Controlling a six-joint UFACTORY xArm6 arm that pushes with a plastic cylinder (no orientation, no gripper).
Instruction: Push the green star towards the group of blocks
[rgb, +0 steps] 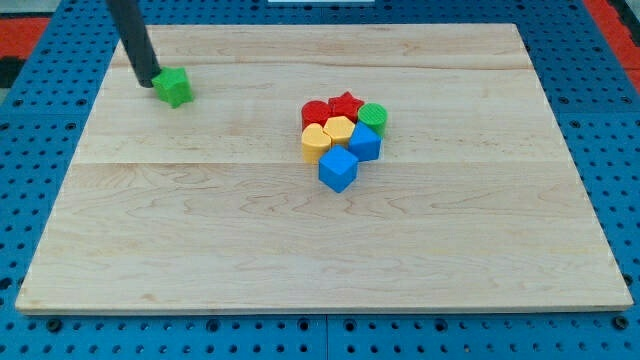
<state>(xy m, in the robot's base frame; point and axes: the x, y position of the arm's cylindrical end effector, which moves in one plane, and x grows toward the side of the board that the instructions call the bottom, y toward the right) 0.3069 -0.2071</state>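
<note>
The green star (174, 87) lies near the view's top left of the wooden board. My tip (146, 81) stands just left of it, touching or nearly touching its left side. The group of blocks sits right of the middle: a red round block (314, 112), a red star (346, 104), a green round block (373, 116), two yellow blocks (316, 141) (338, 129), a blue block (365, 143) and a blue cube (338, 170). The star is far to the left of the group and a little higher in the view.
The wooden board (200, 250) rests on a blue pegboard surface (30, 120). A red area (615, 15) shows at the view's top right corner.
</note>
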